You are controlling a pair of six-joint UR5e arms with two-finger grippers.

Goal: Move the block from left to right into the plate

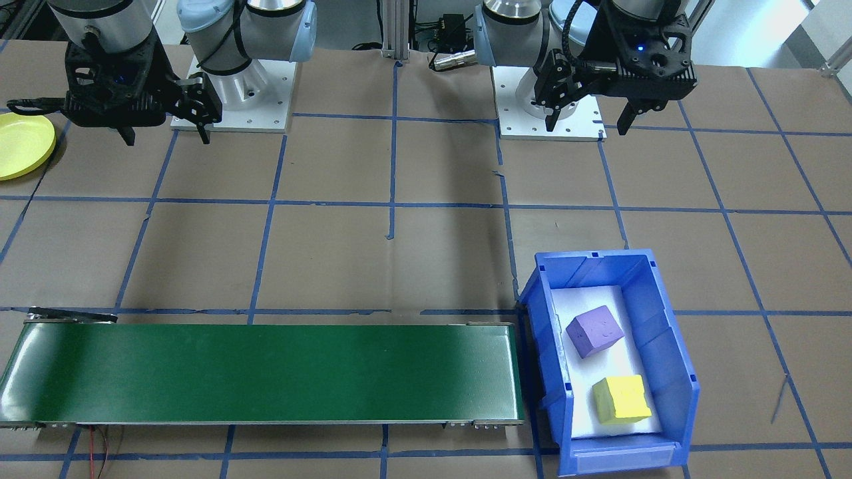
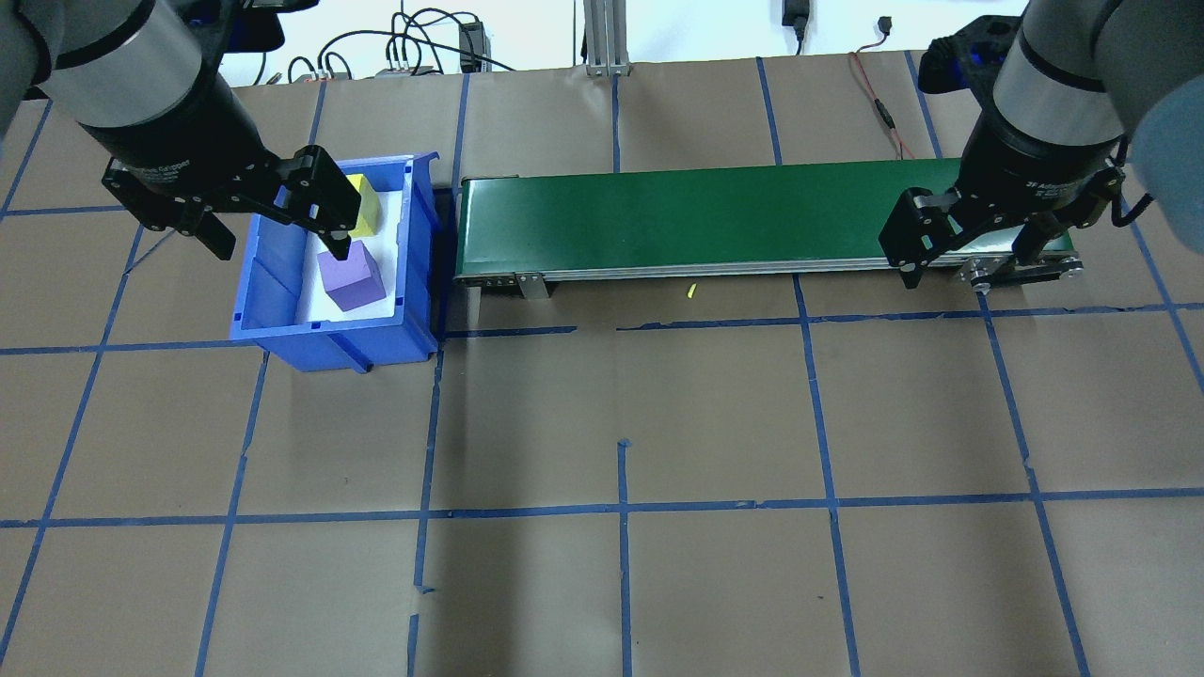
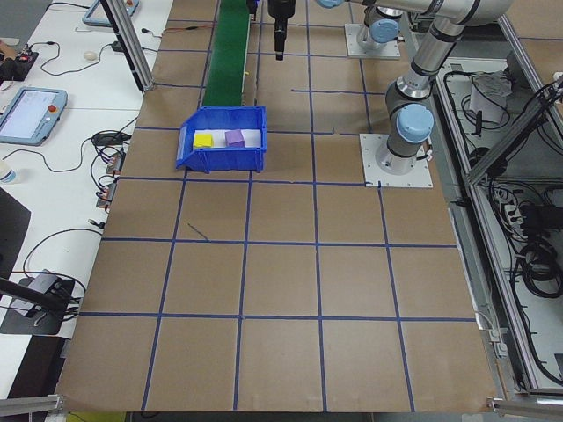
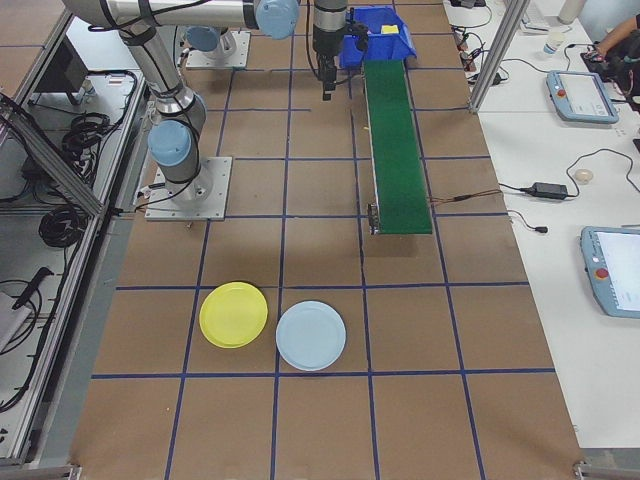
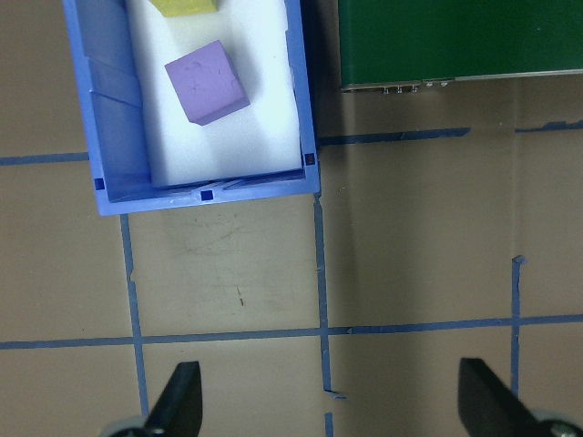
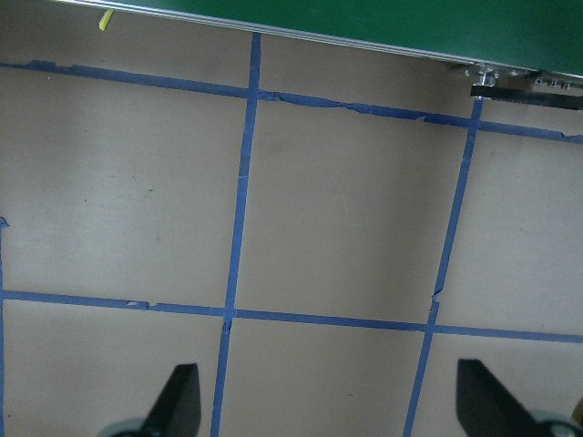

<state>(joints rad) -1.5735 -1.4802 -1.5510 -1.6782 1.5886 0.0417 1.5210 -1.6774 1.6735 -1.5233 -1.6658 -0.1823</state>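
1. The left gripper [image 1: 588, 123] hangs above the table with its fingers spread wide and nothing between them; in its own wrist view only bare brown paper and blue tape lie under the fingertips [image 5: 178, 396].
2. Outward from it, toward the operators' edge of the table, stands the blue bin [image 1: 665, 346]; the purple block [image 1: 594, 330] sits at the bin's end nearer the robot, the yellow block [image 1: 622, 399] at the far end, the two apart on the white liner.
3. The purple block lies turned at a slant to the bin walls, so I judge the jaws would want some rotating to meet flat faces; this arm is plainly the nearer one.
4. Beside the bin, the green conveyor [image 1: 266, 372] runs along that same edge toward the robot's right.
5. The right gripper [image 1: 163, 130] also stands spread and empty; the yellow plate [image 1: 20, 146] rests on the table just outboard of it, near the right end.
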